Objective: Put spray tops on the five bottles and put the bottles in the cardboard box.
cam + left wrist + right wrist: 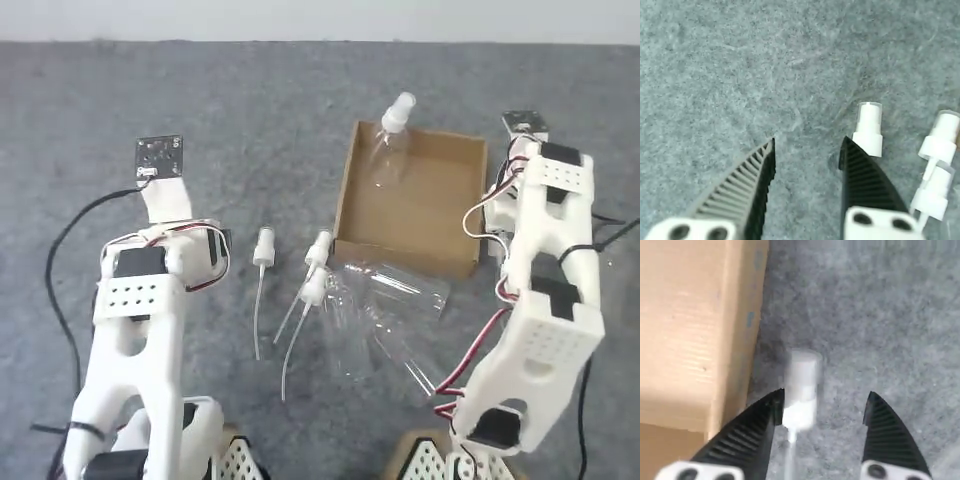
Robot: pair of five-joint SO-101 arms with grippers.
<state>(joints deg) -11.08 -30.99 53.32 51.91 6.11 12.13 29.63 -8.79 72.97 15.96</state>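
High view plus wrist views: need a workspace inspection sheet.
Surface: grey carpet.
Job's things: cardboard box, one capped bottle leaning inside; uncapped bottles lying before it; three loose spray tops on carpet; fourth spray top beside the box.
Clutter: nothing seen.
Grippers: left gripper open above carpet; right gripper open, that top between its fingers.
Cables: arm wires on both arms; black cable on carpet.
Surroundings: pale wall behind.

cardboard box beside right tool

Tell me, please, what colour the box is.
The box is plain brown, best seen in the high view.
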